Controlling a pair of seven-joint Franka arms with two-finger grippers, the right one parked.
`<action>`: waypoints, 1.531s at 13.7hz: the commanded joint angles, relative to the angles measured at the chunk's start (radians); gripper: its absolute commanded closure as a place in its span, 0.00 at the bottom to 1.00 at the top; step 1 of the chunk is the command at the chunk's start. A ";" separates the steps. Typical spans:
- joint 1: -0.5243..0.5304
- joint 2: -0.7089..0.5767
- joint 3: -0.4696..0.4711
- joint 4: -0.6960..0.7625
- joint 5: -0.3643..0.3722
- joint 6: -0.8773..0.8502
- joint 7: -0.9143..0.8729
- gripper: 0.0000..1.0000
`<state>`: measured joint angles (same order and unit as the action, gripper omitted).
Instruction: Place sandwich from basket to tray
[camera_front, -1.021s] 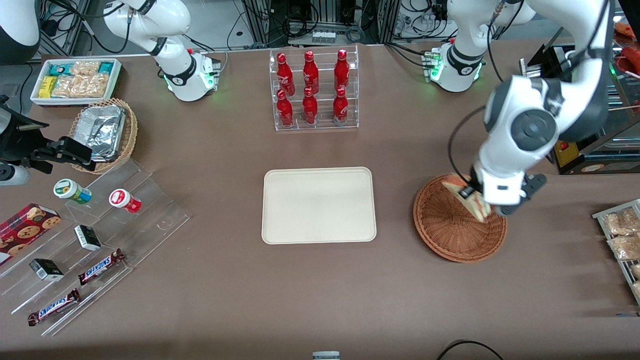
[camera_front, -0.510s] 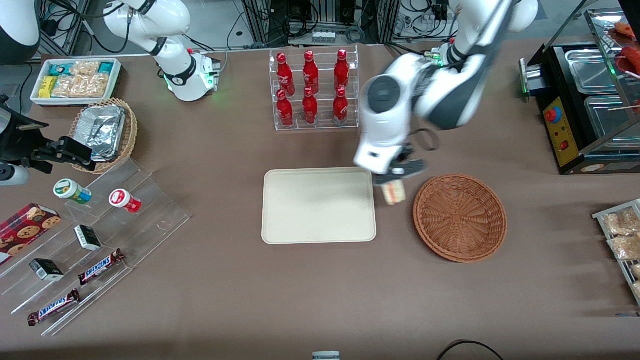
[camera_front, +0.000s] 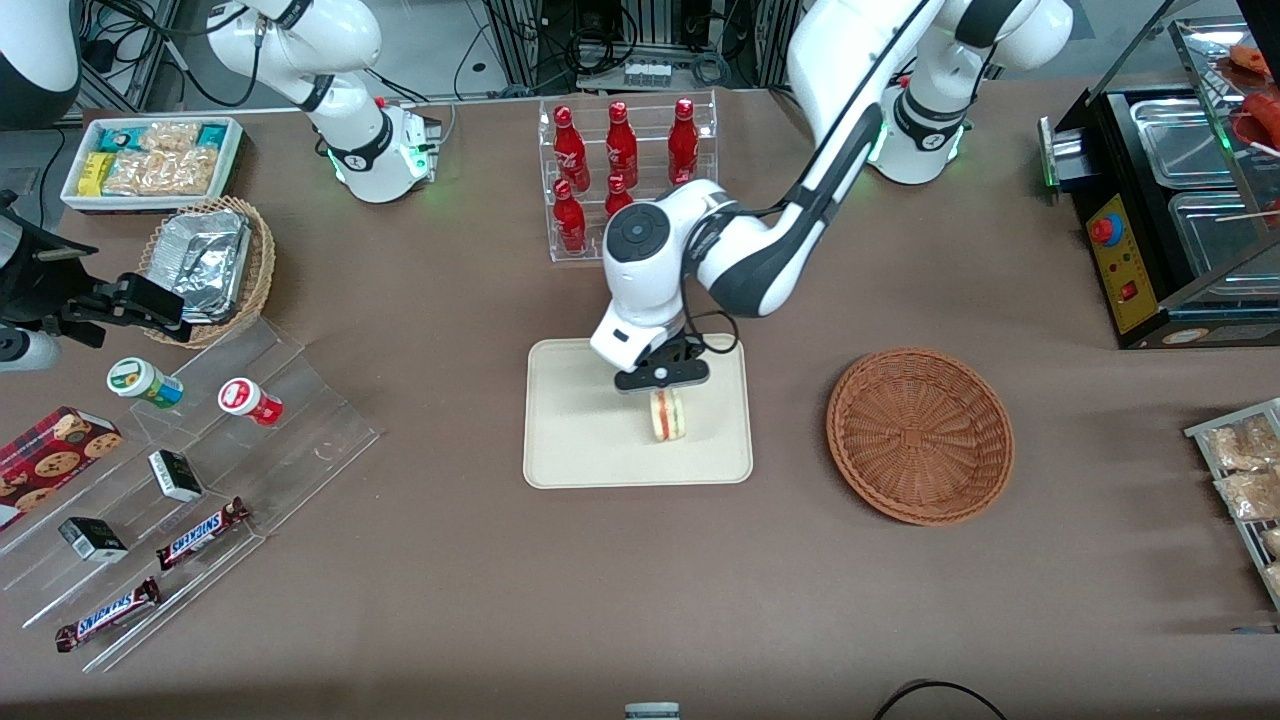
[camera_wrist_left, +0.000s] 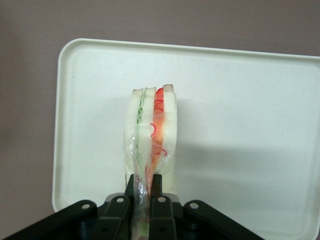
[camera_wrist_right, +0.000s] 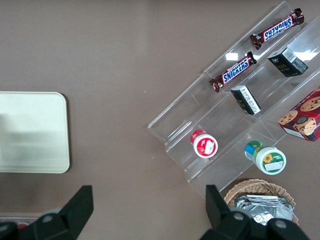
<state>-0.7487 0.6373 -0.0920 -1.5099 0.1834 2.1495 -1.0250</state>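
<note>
My left gripper (camera_front: 664, 385) is shut on the sandwich (camera_front: 668, 414), a pale bread wedge with red-orange and green layers, and holds it over the cream-white tray (camera_front: 580, 440). In the left wrist view the black fingers (camera_wrist_left: 157, 192) pinch the wrapped sandwich (camera_wrist_left: 151, 132) at its end, with the tray (camera_wrist_left: 240, 115) under it. I cannot tell whether the sandwich touches the tray. The reddish-brown wicker basket (camera_front: 920, 433) lies empty beside the tray, toward the working arm's end of the table.
A clear rack of red bottles (camera_front: 625, 180) stands farther from the front camera than the tray, close to the arm's elbow. A clear stepped stand with snacks (camera_front: 170, 490), a paler basket of foil containers (camera_front: 208, 265) and a white bin (camera_front: 152, 160) lie toward the parked arm's end.
My left gripper lifted the sandwich out of the basket and carried it sideways to a spot over the tray. The basket is now empty.
</note>
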 joint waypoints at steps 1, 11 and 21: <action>-0.021 0.091 0.015 0.118 0.047 -0.002 -0.024 1.00; -0.047 0.165 0.017 0.134 0.068 0.099 -0.004 0.35; 0.035 -0.178 0.018 0.125 -0.062 -0.262 -0.003 0.00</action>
<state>-0.7550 0.5859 -0.0725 -1.3374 0.1684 1.9764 -1.0357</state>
